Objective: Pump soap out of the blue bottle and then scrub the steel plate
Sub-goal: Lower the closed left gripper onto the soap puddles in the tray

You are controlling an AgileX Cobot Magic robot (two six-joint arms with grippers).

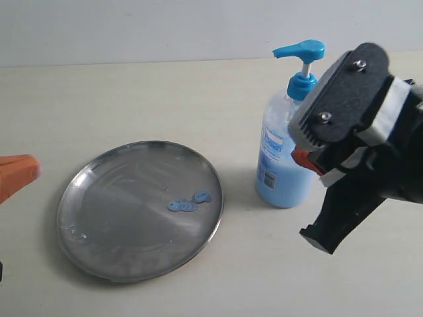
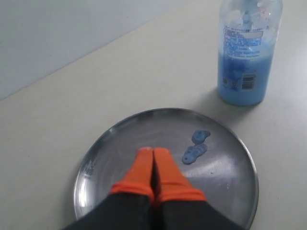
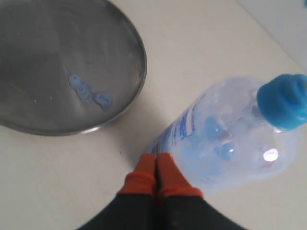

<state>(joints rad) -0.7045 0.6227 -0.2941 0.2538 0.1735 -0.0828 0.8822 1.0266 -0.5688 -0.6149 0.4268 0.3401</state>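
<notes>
On the pale tabletop (image 1: 198,99), with a plain light wall (image 1: 132,26) behind it, the steel plate (image 1: 119,218) lies flat at the left-centre of the exterior view. A few small blobs of light blue soap (image 1: 188,201) sit on it in a short chain, towards the rim nearest the bottle.

The blue bottle (image 1: 281,165) stands just beside the plate on its right, apart from the rim. It is upright with its long axis vertical, and its pump head (image 1: 301,51) is raised, the spout pointing left towards the plate's side.

The right gripper (image 3: 156,165) hangs close in front of the bottle, and its black body hides the bottle's right shoulder in the exterior view. Its orange fingertips are pressed together on nothing, and I cannot tell whether they touch the bottle.

The left gripper (image 2: 153,160) hovers to the left of the plate, its orange fingers likewise closed and empty, clear of the soap.
</notes>
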